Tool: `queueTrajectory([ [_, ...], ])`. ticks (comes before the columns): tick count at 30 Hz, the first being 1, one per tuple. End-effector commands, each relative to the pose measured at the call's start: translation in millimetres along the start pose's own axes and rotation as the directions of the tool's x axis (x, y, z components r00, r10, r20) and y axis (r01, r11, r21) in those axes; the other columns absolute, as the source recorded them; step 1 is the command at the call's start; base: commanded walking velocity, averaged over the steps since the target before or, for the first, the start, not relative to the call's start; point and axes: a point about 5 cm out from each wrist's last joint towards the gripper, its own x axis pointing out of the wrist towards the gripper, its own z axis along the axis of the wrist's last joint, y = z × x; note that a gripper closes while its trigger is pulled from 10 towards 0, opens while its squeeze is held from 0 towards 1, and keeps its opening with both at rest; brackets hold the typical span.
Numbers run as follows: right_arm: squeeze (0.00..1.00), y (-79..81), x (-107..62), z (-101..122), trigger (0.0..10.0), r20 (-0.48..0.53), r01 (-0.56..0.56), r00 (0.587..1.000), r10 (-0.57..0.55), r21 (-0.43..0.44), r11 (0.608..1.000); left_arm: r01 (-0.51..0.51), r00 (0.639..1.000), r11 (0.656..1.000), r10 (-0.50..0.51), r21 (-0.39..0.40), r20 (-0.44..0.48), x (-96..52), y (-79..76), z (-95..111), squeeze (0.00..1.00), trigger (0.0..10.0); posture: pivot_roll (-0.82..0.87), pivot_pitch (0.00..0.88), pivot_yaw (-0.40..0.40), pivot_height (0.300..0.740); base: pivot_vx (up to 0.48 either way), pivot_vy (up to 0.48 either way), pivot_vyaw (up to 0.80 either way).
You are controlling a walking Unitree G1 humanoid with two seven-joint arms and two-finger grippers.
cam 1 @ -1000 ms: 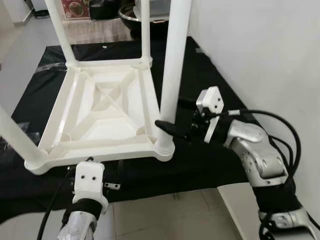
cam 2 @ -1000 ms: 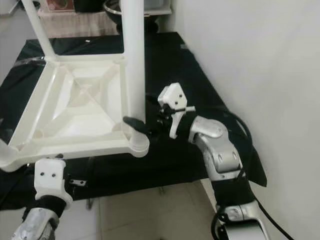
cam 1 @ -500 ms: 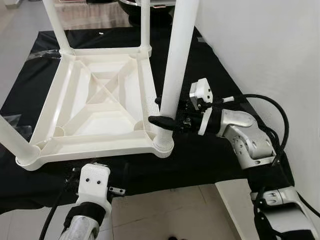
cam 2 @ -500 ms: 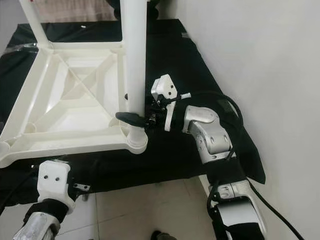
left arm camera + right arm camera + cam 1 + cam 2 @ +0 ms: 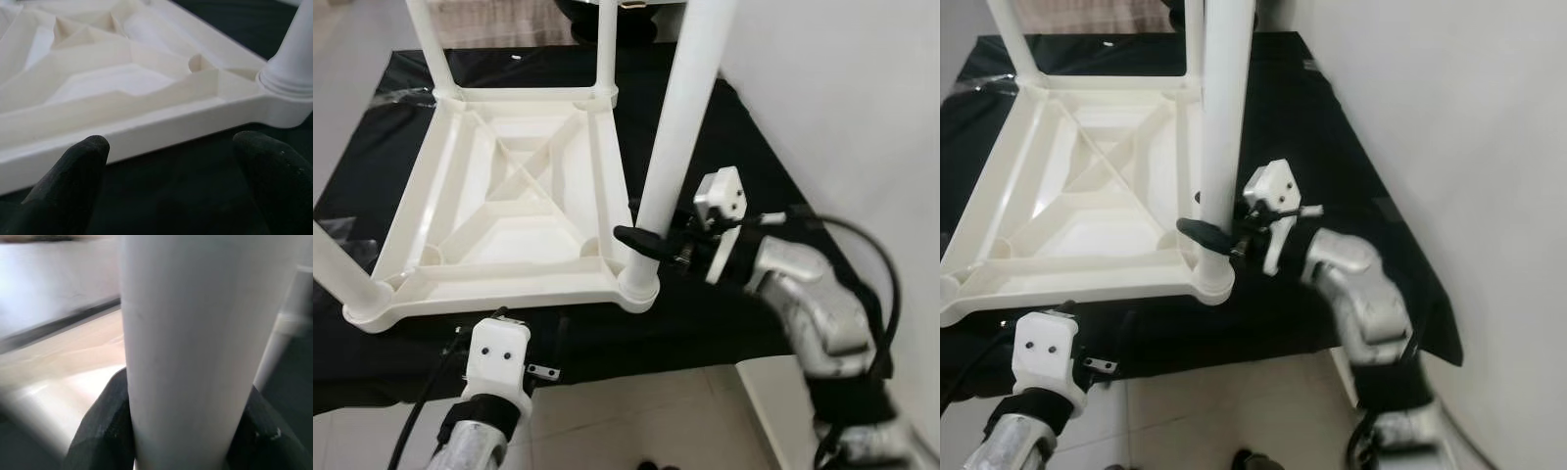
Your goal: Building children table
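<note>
A black cloth on a work table with a white table on it

The black cloth (image 5: 724, 147) is spread flat over the work table above the pale tiled floor (image 5: 646, 411), next to a white wall. The white table (image 5: 509, 211) lies upside down on the cloth, its legs pointing up. A small metal piece (image 5: 540, 370) on the left gripper is near the cloth's front edge
</note>
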Motion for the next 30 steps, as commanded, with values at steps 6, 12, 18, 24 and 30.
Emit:
queueTrajectory([
  [6, 0.0, -4.3, -23.5, -44.8, 0.0, -0.286, 0.349, 0.898, -0.336, -0.005, 0.937, 0.009, 0.999, 1.0, -0.009, 0.009, -0.049, 1.3, 4.3, -10.1, 0.0, 10.0, -0.02, 0.182, -0.069, 0.74, 0.0, 0.0, 0.0],
  [12, 0.0, -5.7, 8.5, -24.1, 5.3, -0.206, 0.311, 0.933, -0.295, 0.046, 0.949, 0.03, 0.999, 0.999, -0.029, 0.013, -0.046, 5.9, 2.5, -10.2, 0.0, 10.0, -0.01, 0.175, -0.061, 0.74, 0.0, 0.0, 0.0],
  [18, 1.0, -9.2, 28.0, -0.4, 10.0, -0.101, 0.177, 0.981, -0.167, 0.108, 0.978, 0.026, 0.998, 1.0, -0.026, 0.004, -0.053, 5.9, 2.9, -10.7, 0.0, 10.0, 0.0, 0.188, -0.063, 0.74, 0.0, 0.0, 0.0],
  [24, 0.0, -22.7, 37.1, 25.3, 10.0, 0.069, -0.176, 0.983, 0.17, 0.086, 0.981, 0.037, 0.998, 0.999, -0.038, -0.014, -0.058, 5.3, -0.7, -11.0, 0.0, 10.0, 0.01, 0.201, -0.074, 0.74, 0.0, 0.0, 0.0],
  [30, 0.0, -28.3, 41.6, 26.4, 10.0, 0.064, -0.338, 0.94, 0.335, 0.04, 0.94, 0.056, 0.996, 0.998, -0.058, -0.027, -0.061, 4.2, -3.9, -11.1, 0.0, 10.0, 0.02, 0.208, -0.079, 0.74, 0.0, 0.0, 0.0],
])
